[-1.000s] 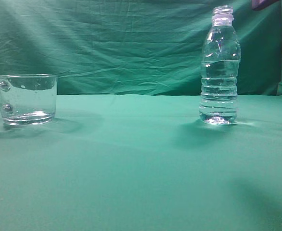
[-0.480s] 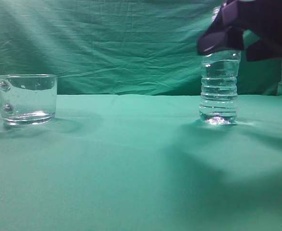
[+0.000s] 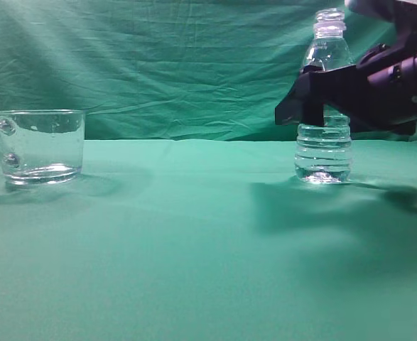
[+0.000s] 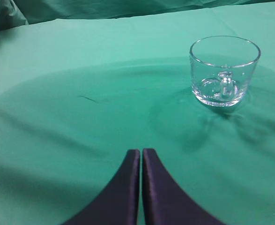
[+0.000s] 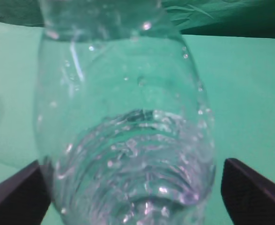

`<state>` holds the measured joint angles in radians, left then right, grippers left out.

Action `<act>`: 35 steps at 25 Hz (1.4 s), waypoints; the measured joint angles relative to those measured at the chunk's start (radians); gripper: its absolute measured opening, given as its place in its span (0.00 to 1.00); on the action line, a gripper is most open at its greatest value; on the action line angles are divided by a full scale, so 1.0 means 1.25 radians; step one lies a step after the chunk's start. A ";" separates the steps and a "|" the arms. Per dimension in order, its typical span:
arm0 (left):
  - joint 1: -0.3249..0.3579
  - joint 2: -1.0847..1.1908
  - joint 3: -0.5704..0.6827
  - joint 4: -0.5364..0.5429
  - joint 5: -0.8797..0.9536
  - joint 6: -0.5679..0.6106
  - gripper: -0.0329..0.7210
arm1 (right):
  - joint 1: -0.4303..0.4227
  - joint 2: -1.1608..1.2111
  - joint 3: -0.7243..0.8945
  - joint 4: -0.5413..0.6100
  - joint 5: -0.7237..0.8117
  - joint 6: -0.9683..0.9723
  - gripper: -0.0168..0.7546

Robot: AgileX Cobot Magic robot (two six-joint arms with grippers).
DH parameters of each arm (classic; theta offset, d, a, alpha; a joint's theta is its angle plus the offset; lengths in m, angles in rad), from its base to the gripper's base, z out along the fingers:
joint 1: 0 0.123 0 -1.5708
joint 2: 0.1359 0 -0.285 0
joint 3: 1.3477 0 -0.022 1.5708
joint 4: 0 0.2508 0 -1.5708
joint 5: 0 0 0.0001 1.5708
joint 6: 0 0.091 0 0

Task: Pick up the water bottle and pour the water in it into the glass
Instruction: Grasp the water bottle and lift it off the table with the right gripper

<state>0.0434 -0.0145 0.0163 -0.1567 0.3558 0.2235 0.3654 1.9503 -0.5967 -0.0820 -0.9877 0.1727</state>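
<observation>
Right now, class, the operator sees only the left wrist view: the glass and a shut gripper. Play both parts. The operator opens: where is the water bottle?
Observer: The water bottle stands upright and uncapped on the green cloth, at the right of the exterior view.
Operator: Is an arm on it?
Observer: The right gripper brackets its middle, with one finger on each side.
Operator: Clamped?
Observer: Not by the right wrist view. A sliver of cloth shows between the bottle and the finger on that view's right.
</observation>
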 joint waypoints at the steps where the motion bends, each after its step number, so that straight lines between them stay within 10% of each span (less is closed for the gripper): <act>1: 0.000 0.000 0.000 0.000 0.000 0.000 0.04 | 0.000 0.013 -0.015 0.000 -0.004 0.000 0.89; 16: 0.000 0.000 0.000 0.000 0.000 0.000 0.04 | 0.000 0.044 -0.059 0.002 -0.010 -0.015 0.42; 28: 0.000 0.000 0.000 0.000 0.000 0.000 0.04 | 0.000 -0.063 -0.072 -0.071 0.055 -0.032 0.43; 35: 0.000 0.000 0.000 0.000 0.000 0.000 0.04 | 0.004 -0.212 -0.231 -0.292 0.386 0.028 0.43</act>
<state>0.0434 -0.0145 0.0163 -0.1567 0.3558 0.2235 0.3700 1.6854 -0.8849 -0.4467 -0.5046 0.2076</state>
